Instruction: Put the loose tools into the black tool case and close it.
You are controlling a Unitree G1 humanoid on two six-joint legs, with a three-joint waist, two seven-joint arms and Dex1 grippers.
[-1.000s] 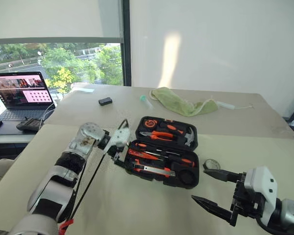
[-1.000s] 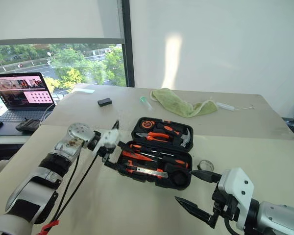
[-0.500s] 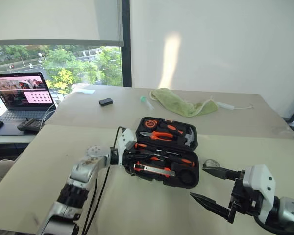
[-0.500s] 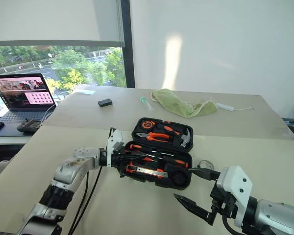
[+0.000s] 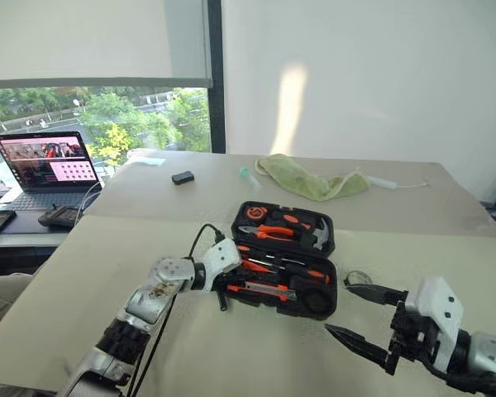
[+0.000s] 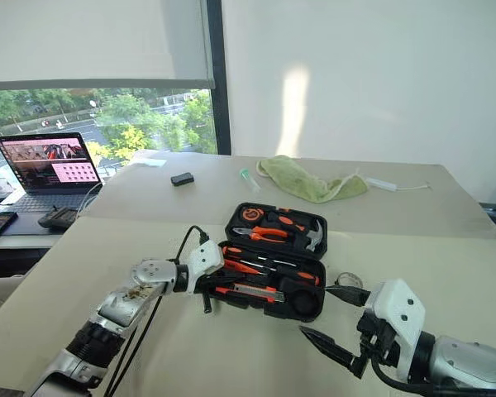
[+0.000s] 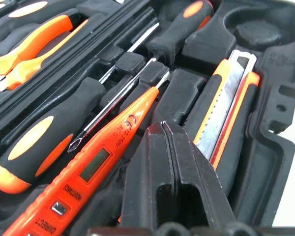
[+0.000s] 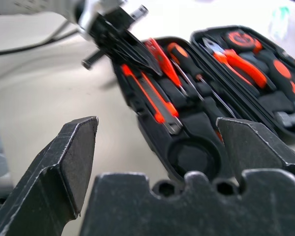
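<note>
Left gripper [image 7: 179,147]: fingers pressed together with nothing between them; tips over the near-left end of the case's lower half, whether they touch the tools cannot be told.
Right gripper [image 5: 357,313]: fingers spread wide, holding nothing; it hovers off the case's right end, apart from it.
Black tool case [image 5: 328,234]: lies open on the table [image 5: 83,273], lid half on the far side, tray half directly ahead of the left gripper.
Tester pen [image 7: 91,169]: in its slot just beside the left fingertips; its lower end is cut off at the frame edge in the left wrist view.
Utility knife [image 7: 226,115]: seated in the tray on the other side of the left fingertips, partly hidden behind them.
Screwdrivers [image 7: 44,135]: two, lying in slots beyond the pen; the second [image 7: 179,29] is partly cut off.
Tape roll slot [image 8: 192,157]: round recess at the tray end nearest the right gripper; whether the black roll sits in it is too dark to tell.
Small ring [image 5: 357,278]: on the table between the case and the right gripper, half hidden by the upper finger; what it is cannot be made out.
Pliers [image 5: 269,233]: in the lid half, beyond the left gripper.
</note>
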